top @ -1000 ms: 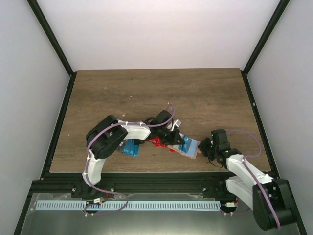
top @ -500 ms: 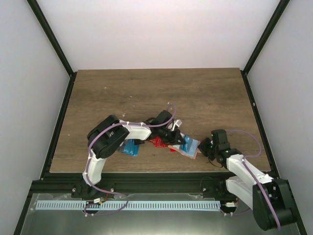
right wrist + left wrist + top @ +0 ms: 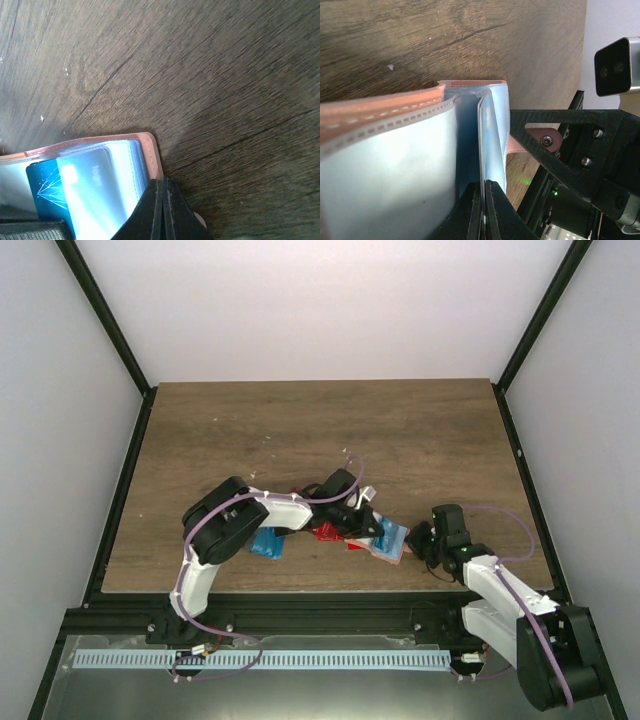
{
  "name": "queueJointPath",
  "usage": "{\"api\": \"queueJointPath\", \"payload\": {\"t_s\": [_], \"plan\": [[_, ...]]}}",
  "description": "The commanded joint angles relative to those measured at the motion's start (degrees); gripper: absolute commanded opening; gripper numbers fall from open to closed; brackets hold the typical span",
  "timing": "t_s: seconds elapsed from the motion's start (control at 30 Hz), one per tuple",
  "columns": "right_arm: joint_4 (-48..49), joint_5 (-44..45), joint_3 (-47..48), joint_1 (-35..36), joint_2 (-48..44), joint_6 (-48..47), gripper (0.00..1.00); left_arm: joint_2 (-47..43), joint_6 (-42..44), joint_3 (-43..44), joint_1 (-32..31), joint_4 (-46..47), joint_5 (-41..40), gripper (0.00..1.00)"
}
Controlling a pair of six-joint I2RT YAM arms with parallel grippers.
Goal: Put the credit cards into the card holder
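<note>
Edging rightward since a moment ago, the left gripper [image 3: 483,189] pinches a blue plastic card [image 3: 492,135] inside the open tan-pink leather card holder [image 3: 392,541] on the wooden surface [image 3: 300,430]; the right gripper [image 3: 161,189] clamps its edge.

even, soft overhead light; sharp top view, mostly sharp close-up wrist views

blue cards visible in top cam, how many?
2. One blue card lies loose by the left arm's elbow; another sits in the open card holder. The arm may hide more.
</note>
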Motion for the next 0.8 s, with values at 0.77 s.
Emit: {"api": "queueJointPath", "payload": {"t_s": [0.77], "plan": [[-0.3,-3.1,-2.1,-0.4,2.2,0.3,0.01,4.9,-0.6,0.6,-4.1,0.1,-3.8,0.05]]}}
